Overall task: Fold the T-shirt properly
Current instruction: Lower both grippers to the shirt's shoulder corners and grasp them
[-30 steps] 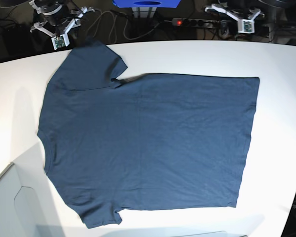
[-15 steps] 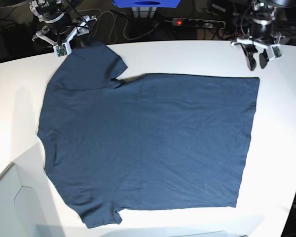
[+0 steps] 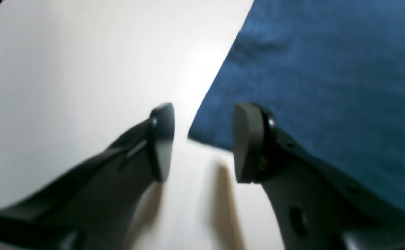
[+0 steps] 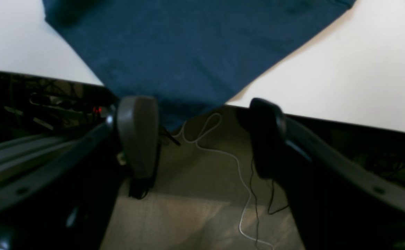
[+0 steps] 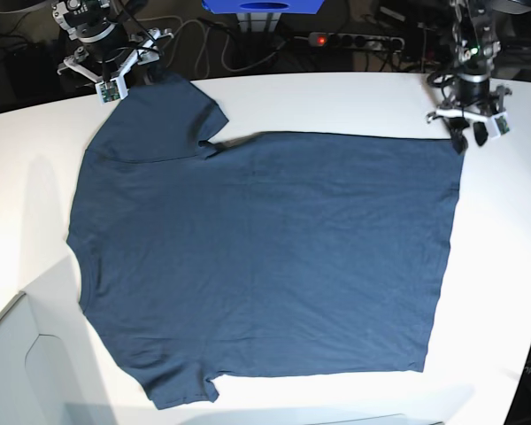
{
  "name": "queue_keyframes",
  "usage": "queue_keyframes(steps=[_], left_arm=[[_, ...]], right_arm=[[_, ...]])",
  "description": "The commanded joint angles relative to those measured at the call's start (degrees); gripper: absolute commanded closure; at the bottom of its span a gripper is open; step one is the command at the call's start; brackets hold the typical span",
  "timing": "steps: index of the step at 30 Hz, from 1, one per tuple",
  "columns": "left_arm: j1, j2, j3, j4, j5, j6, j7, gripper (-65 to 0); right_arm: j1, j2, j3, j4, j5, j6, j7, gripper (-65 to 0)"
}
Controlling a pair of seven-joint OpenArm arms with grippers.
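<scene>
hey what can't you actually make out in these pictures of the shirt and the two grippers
- Left wrist view: blurred; whether the left gripper touches the T-shirt corner is unclear.
- Right wrist view: right gripper fingers hide the sleeve tip.
- Base view: T-shirt collar label not visible; near the bottom edge, the lower sleeve barely fits.

White table (image 5: 336, 97), power strip (image 5: 354, 40), cables (image 4: 223, 152)

A white tabletop (image 5: 336, 93) with a curved far edge fills most of the base view and shines under bright light. Behind it, a dark area holds tangled cables (image 5: 199, 40), a power strip (image 5: 354, 40) with a red lamp, and a blue box (image 5: 261, 6). A beige floor (image 4: 202, 211) with a thin white cable (image 4: 237, 163) lies below the edge.
</scene>
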Motion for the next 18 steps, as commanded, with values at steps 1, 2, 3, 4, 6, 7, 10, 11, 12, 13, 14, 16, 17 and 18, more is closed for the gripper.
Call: queue_keyframes(steps=[1, 2, 3, 4, 6, 7, 10, 11, 12, 13, 14, 16, 17, 18], left_arm=[[-0.23, -0.66, -0.46, -0.09, -0.19, 0.14, -1.22, -26.8], [-0.58, -0.66, -0.37, -0.62, -0.19, 0.14, -1.22, -26.8], [-1.02, -0.75, -0.37, -1.24, -0.19, 0.14, -1.22, -26.8], [-1.37, -0.75, -0.37, -1.94, -0.19, 0.14, -1.22, -26.8], [-2.42, -0.75, -0.37, -3.7, -0.19, 0.14, -1.22, -26.8], [-2.95, -0.75, -0.37, -4.31, -0.19, 0.14, -1.22, -26.8], [-3.66, -0.75, -0.28, -5.37, -0.19, 0.14, -1.22, -26.8], [-3.92, -0.83, -0.2, -5.37, -0.19, 0.14, -1.22, -26.8], [-4.01, -0.83, 0.24, -5.37, -0.01, 0.14, -1.22, -26.8], [-4.01, -0.92, 1.03, -5.54, -0.01, 0.14, -1.22, -26.8], [-4.01, -0.92, 1.65, -5.54, -0.1, 0.14, -1.22, -26.8], [-4.62, -0.92, 2.35, -5.63, 0.07, 0.14, -1.22, -26.8], [-4.89, -0.92, 2.62, -5.72, 0.07, 0.14, -1.22, -26.8], [-4.97, -0.92, 2.88, -5.72, 0.07, 0.14, -1.22, -26.7]], right_arm=[[-0.42, 0.48, 0.26, 0.85, -0.25, 0.21, 1.01, -39.3], [-0.25, 0.48, 0.26, 0.85, -0.25, 0.21, 1.01, -39.3], [0.02, 0.48, 0.26, 0.85, -0.25, 0.21, 0.92, -39.3], [0.28, 0.48, 0.26, 0.85, -0.25, 0.21, 0.57, -39.3], [0.9, 0.48, 0.26, 0.85, -0.25, 0.21, -1.72, -39.3], [1.42, 0.39, 0.26, 0.85, -0.25, 0.21, -2.6, -39.3], [1.95, 0.21, 0.17, 0.85, -0.25, 0.21, -4.09, -39.3], [1.95, 0.21, 0.17, 0.85, -0.25, 0.21, -4.09, -39.3], [1.95, 0.21, 0.17, 0.85, -0.25, 0.21, -4.09, -39.3], [1.95, 0.21, 0.17, 0.85, -0.25, 0.21, -4.09, -39.3], [1.95, 0.13, 0.17, 0.85, -0.25, 0.21, -4.09, -39.3], [1.95, 0.13, 0.17, 0.85, -0.25, 0.21, -4.09, -39.3], [1.95, 0.13, 0.17, 0.85, -0.25, 0.21, -4.09, -39.3], [2.04, 0.13, 0.17, 0.85, -0.25, 0.21, -4.09, -39.3]])
